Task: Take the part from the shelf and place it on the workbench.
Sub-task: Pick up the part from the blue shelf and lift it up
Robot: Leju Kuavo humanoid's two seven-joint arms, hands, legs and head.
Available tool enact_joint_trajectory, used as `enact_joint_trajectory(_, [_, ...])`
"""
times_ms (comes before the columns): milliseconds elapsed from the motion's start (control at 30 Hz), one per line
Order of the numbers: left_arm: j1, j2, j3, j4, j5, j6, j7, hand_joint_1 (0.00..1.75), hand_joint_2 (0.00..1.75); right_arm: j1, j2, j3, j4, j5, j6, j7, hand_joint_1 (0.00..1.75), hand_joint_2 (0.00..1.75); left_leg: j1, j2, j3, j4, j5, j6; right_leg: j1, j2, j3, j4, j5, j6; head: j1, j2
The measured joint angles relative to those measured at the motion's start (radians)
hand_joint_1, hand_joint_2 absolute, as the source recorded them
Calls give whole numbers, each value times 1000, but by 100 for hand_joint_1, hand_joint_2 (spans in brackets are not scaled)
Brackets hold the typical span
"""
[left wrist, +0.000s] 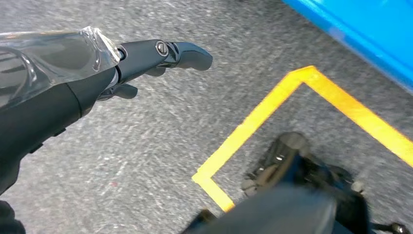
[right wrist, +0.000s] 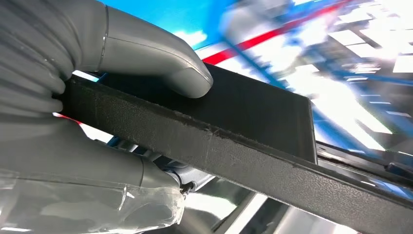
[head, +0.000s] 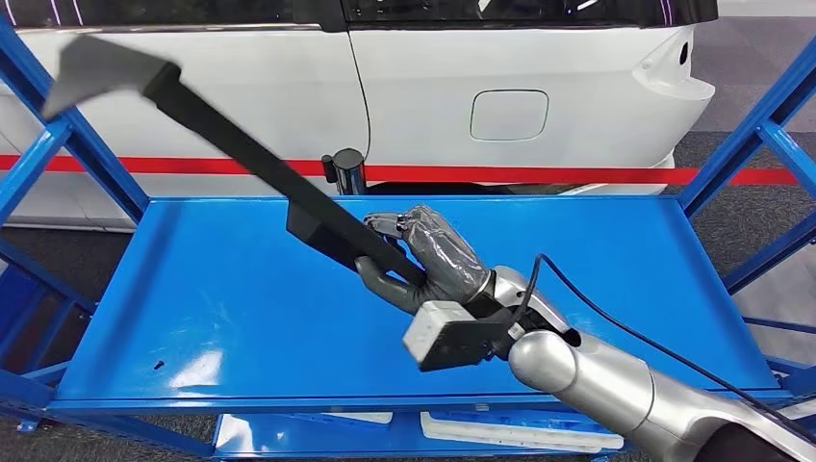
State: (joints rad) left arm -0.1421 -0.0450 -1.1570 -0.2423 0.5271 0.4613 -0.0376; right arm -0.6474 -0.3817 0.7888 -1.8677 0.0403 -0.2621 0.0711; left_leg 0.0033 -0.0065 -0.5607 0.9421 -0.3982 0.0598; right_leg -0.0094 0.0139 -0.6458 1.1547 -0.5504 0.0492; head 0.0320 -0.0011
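Observation:
The part [head: 241, 154] is a long black bar with a grey flared end at the upper left. My right hand [head: 428, 260] grips its lower end above the blue shelf [head: 616, 250], and the bar slants up to the left, clear of the shelf surface. In the right wrist view the thick grey thumb [right wrist: 160, 61] presses on the black bar [right wrist: 234, 141] with the fingers wrapped under it. My left hand [left wrist: 97, 73] hangs over grey floor with its dark fingers [left wrist: 187, 52] stretched out and nothing in it.
The blue shelf frame has slanted uprights at the left [head: 67, 135] and right [head: 751, 135]. Behind stands a white car [head: 500, 87] with a red belt in front of it. A yellow floor line [left wrist: 253, 126] and a blue edge [left wrist: 360, 34] lie under the left hand.

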Motion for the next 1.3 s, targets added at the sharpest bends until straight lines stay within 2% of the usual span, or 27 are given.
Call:
enact_joint_trajectory(33, [2,0,1,0,5,-2,-8,0,175,11,0,-4,-28,-46,4,-18,175,175,0,0,1,0,-1,2,-1,0,-34,73,-29,2,0,0])
enact_joint_trajectory(67, [4,0,1,0,8,-4,-15,0,175,24,0,-7,-52,-83,8,-33,175,175,0,0,2,0,-2,2,-2,-1,-57,120,-41,4,0,0])
enact_joint_trajectory(100, [7,0,2,0,11,-4,-21,0,175,38,0,-9,-75,-116,15,-47,175,175,1,-1,3,1,-4,2,-3,-2,-62,127,-32,6,0,0])
enact_joint_trajectory(133, [9,1,4,0,15,-4,-28,0,175,52,0,-13,-98,-149,25,-62,175,175,2,-2,6,1,-5,1,-4,-3,-45,88,-2,7,0,0])
enact_joint_trajectory(200, [11,1,8,0,19,-3,-45,0,175,80,-2,-20,-139,-222,51,-103,175,175,3,-4,11,2,-11,-6,-7,-8,30,-70,73,9,0,0])
enact_joint_trajectory(233, [10,1,10,0,21,-2,-54,0,175,98,-2,-22,-154,-254,64,-124,175,175,2,-4,13,3,-13,-11,-6,-9,63,-138,98,6,0,0])
enact_joint_trajectory(267, [10,2,12,0,22,2,-63,0,175,119,-1,-23,-167,-277,74,-145,175,175,0,-5,14,3,-16,-16,-5,-9,82,-180,110,2,0,0])
enact_joint_trajectory(400, [10,3,15,0,25,15,-82,0,175,198,-1,-23,-201,-295,95,-188,175,175,1,-4,11,10,-26,-36,-2,-7,88,-198,114,-22,-1,0])
enact_joint_trajectory(467, [9,4,16,0,25,18,-85,0,175,214,-2,-23,-215,-297,97,-194,175,175,4,-2,-24,85,-71,-45,-4,-8,89,-200,116,-32,-2,0])
enact_joint_trajectory(533, [9,4,17,0,25,22,-91,0,175,235,-1,-23,-226,-299,101,-198,175,175,5,-1,-94,235,-137,-52,-3,-8,89,-200,115,-37,-3,0])
enact_joint_trajectory(567, [9,4,17,0,23,24,-96,0,175,248,-1,-23,-230,-300,104,-199,175,175,5,-1,-124,297,-156,-53,-1,-9,90,-199,114,-38,-3,0])
enact_joint_trajectory(600, [10,4,17,0,20,26,-104,0,175,261,-1,-23,-232,-302,107,-201,175,175,5,0,-138,322,-156,-52,1,-9,90,-199,113,-39,-3,0])
enact_joint_trajectory(633, [9,4,16,0,16,26,-112,0,175,272,-1,-23,-233,-302,109,-204,175,175,4,0,-131,303,-137,-49,2,-8,91,-199,113,-39,-3,0])
enact_joint_trajectory(700, [4,4,17,0,11,26,-127,0,175,291,0,-23,-237,-303,114,-211,175,175,0,-1,-66,163,-67,-36,4,-6,94,-199,112,-39,-3,0])
enact_joint_trajectory(767, [-4,4,17,0,15,20,-142,0,175,306,1,-23,-239,-304,118,-217,175,175,-6,0,-5,37,-24,-24,7,-5,95,-198,110,-35,-3,0])
enact_joint_trajectory(800, [-7,4,17,0,17,16,-148,0,175,312,1,-23,-240,-305,118,-218,175,175,-9,1,7,11,-18,-21,8,-5,94,-198,109,-32,-3,0])
enact_joint_trajectory(867, [-10,3,17,0,14,9,-151,0,175,320,1,-24,-240,-307,120,-219,175,175,-10,1,9,3,-16,-17,8,-5,94,-200,109,-23,-2,0])
enact_joint_trajectory(933, [-11,2,17,0,10,8,-149,0,175,324,1,-27,-241,-310,122,-220,175,175,-5,1,14,-6,-10,-8,7,-6,87,-177,90,-13,-1,0])
enact_joint_trajectory(967, [-12,1,17,0,9,7,-148,0,175,325,1,-28,-241,-311,122,-221,175,175,-2,2,16,-10,-8,-4,7,-7,69,-136,64,-8,0,0])
enact_joint_trajectory(1033, [-14,0,17,0,11,5,-148,0,175,331,1,-31,-241,-316,122,-221,175,175,-1,3,17,-11,-7,0,3,-7,7,2,-5,-1,2,0])
enact_joint_trajectory(1067, [-14,-1,17,0,13,3,-148,0,175,335,2,-32,-241,-321,122,-220,175,175,0,2,17,-11,-7,1,1,-7,-24,66,-28,2,2,0])
enact_joint_trajectory(1100, [-13,-2,17,0,17,2,-148,0,175,338,2,-33,-241,-329,121,-219,175,175,0,2,17,-11,-8,1,-1,-7,-41,100,-34,5,2,0])
enact_joint_trajectory(1133, [-13,-2,17,0,22,1,-148,0,175,340,2,-34,-241,-337,120,-217,175,175,1,2,17,-10,-8,0,-3,-8,-38,92,-18,7,2,0])
enact_joint_trajectory(1167, [-13,-3,17,0,27,-1,-147,0,175,342,2,-36,-241,-345,116,-215,175,175,2,1,19,-10,-9,-1,-6,-8,-14,41,14,9,2,0])
enact_joint_trajectory(1233, [-13,-3,19,0,36,-3,-143,0,175,342,2,-42,-241,-358,107,-214,175,175,2,0,21,-6,-13,-9,-10,-9,60,-111,83,12,2,0])
enact_joint_trajectory(1267, [-13,-3,21,0,39,-4,-141,0,175,342,3,-45,-241,-362,102,-214,175,175,0,-1,21,-3,-14,-14,-11,-8,86,-165,101,10,2,0])
enact_joint_trajectory(1300, [-13,-3,23,0,42,-4,-140,0,175,343,4,-48,-241,-365,98,-215,175,175,-2,-1,20,-2,-15,-18,-10,-7,97,-192,108,6,2,0])
